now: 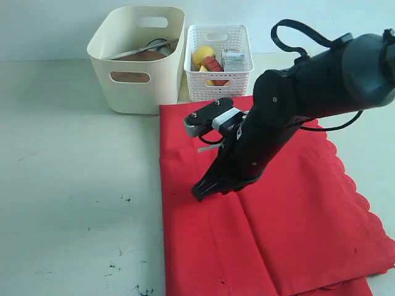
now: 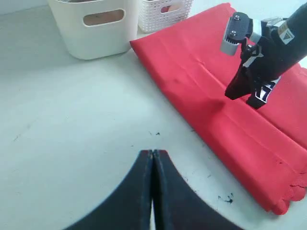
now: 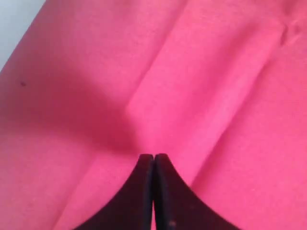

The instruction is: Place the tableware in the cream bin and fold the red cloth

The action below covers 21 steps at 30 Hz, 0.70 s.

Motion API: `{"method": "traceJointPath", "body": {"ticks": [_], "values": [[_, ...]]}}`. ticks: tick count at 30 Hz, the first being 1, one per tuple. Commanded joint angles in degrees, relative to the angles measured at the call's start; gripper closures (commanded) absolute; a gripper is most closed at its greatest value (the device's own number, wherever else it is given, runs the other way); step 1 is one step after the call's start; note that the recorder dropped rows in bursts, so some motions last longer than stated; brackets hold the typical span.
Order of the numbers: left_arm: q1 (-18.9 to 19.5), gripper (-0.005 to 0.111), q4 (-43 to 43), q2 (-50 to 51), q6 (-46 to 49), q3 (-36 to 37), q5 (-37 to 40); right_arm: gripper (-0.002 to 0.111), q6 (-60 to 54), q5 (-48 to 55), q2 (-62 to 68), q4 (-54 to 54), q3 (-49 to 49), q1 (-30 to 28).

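Plainly down to the folding now, judging by steel and brown pieces of tableware [image 1: 145,52] showing over the rim of the cream bin [image 1: 133,92], well beyond the right gripper [image 1: 199,192]. Finds the red cloth [image 1: 296,209] spread flat right beneath that gripper's tips, reaching away on all sides of them. Shows its jaws pressed together, empty, touching the fabric or just above it; cannot tell which. Shows the left gripper [image 2: 153,154] likewise closed on nothing, over bare table [image 2: 72,143], with the cloth ahead and off to one side. Expect soft, light, limp fabric: drapes, wrinkles, probably slides on the smooth top. Best pinched thinly at a corner or along an edge, not mid-sheet, then lifted slowly to let the rest trail flat.
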Motion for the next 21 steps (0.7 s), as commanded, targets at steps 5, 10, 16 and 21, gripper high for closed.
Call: {"method": "traceJointPath", "body": {"ticks": [5,10,16,21], "values": [[0.22,0.107,2.21,-12.66,-5.5,4.16,0.34,0.108,0.67,-1.3,3.59,-2.2,-3.41,0.02],[0.22,0.107,2.82,-20.83,-5.5,4.25,0.34,0.108,0.67,-1.19,3.59,-2.64,-3.41,0.02],[0.22,0.107,3.03,-25.62,-5.5,6.46,-1.77,0.108,1.36,-1.29,3.68,-3.62,-3.41,0.02],[0.22,0.107,3.03,-26.64,-5.62,7.02,-1.9,0.108,4.75,-1.18,5.41,-7.35,-3.41,-0.34]]}}
